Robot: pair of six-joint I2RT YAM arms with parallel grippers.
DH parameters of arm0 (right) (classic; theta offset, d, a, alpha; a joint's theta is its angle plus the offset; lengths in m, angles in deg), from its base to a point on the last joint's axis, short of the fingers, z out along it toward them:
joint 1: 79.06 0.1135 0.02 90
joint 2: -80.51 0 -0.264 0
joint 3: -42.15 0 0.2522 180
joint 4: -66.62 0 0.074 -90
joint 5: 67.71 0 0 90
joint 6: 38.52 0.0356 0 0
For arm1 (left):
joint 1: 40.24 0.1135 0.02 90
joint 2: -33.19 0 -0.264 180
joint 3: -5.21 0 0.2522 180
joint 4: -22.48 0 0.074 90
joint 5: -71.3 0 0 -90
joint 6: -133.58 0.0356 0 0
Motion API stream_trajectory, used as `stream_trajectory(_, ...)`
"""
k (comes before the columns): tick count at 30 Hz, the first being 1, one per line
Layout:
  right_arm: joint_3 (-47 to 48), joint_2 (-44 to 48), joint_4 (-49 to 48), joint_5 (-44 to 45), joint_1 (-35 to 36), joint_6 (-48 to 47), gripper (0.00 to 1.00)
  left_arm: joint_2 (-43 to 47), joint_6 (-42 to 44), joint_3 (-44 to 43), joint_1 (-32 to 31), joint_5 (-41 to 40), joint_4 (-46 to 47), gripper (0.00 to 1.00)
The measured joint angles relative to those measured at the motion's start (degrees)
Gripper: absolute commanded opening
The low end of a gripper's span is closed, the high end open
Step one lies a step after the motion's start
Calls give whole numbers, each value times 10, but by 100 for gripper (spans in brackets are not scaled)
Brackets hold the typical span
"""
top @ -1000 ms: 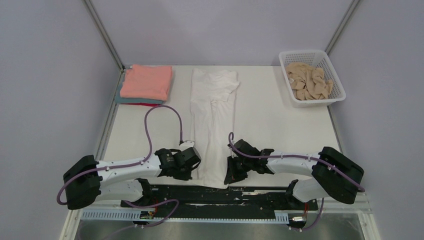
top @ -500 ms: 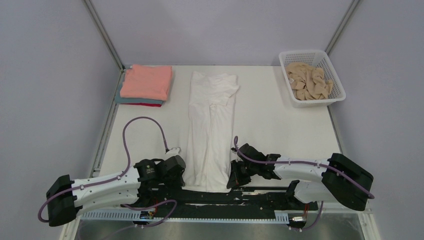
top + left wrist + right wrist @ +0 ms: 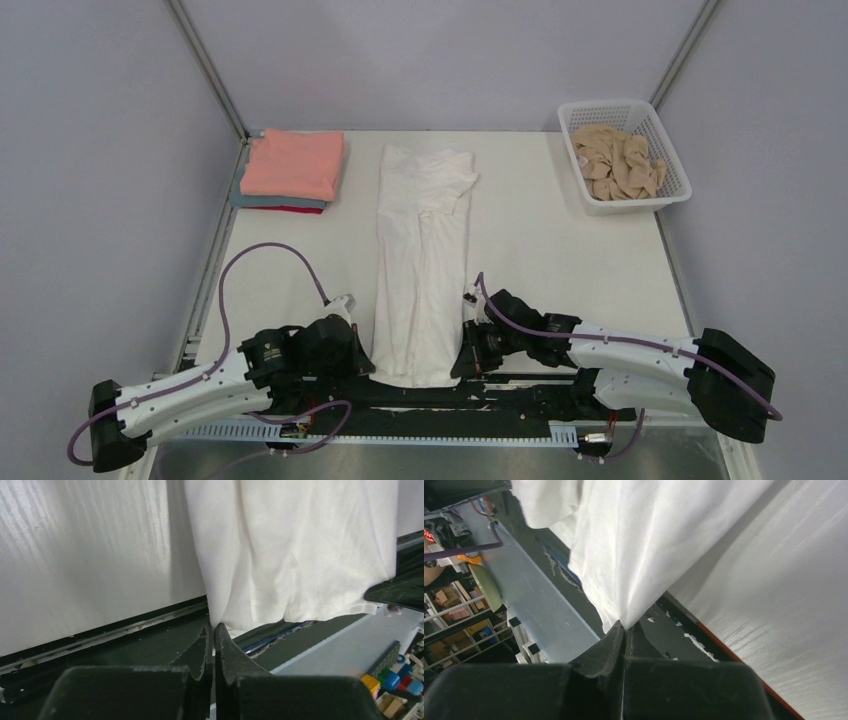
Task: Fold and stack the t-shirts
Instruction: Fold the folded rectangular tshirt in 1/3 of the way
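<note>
1. The white t-shirt (image 3: 424, 250) lies in a long strip down the middle of the frame on the counter (image 3: 560, 240). Its bottom edge reaches past the counter's near edge.
2. The left hand (image 3: 214, 630) is pinched tight on the shirt's bottom left corner. The right hand (image 3: 624, 627) is pinched tight on the bottom right corner.
3. I think the next job is to fold the bottom up to the top. Both hands should lift together at the same height, so the edge stays straight.
4. Each hand holds only a little cloth, so going slowly should stop it slipping out.
5. Count:
   - Five shirts: the white one, a pink shirt (image 3: 293, 163), a teal shirt (image 3: 245, 200) and a red shirt (image 3: 290, 209) stacked at the upper left, and a tan shirt (image 3: 618, 162).
   - One basket (image 3: 606, 105), at the upper right, with the tan shirt in it.
   - Two hands.
</note>
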State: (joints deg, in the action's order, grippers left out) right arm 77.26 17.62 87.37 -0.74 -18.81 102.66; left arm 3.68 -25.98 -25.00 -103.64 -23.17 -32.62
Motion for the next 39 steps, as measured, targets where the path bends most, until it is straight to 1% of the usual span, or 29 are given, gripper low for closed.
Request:
stream_trajectory(3,0,41,16,-1,0,0,0,26,9,-11,0,12,-1,0)
stream_trajectory(7,-7,87,41,0,0,0,0,69,9,-1,0,47,0,0)
stream_trajectory(11,-12,96,66,10,1,2,0,101,11,8,0,63,-7,0)
stream_trajectory(13,-9,95,76,35,1,0,0,106,21,7,0,53,-1,0)
stream_trajectory(16,20,76,94,90,-2,-10,0,91,42,-1,3,14,22,0)
stream_trajectory(18,46,60,98,117,-15,-21,0,54,66,-14,21,-6,50,0)
stream_trajectory(20,76,45,98,134,-44,-34,0,1,93,-35,53,-17,80,0)
stream_trajectory(22,100,31,93,148,-83,-48,0,-54,124,-59,100,-18,116,0)
stream_trajectory(25,132,4,78,165,-141,-73,0,-143,170,-105,187,-6,181,0)
stream_trajectory(28,170,-38,60,163,-194,-99,0,-239,212,-167,245,-4,219,0)
stream_trajectory(30,200,-76,47,155,-229,-113,0,-300,241,-216,269,-6,238,0)
stream_trajectory(33,254,-147,28,142,-273,-132,0,-368,278,-280,295,-10,249,0)
stream_trajectory(39,344,-277,4,110,-324,-152,1,-499,333,-393,346,-8,262,0)
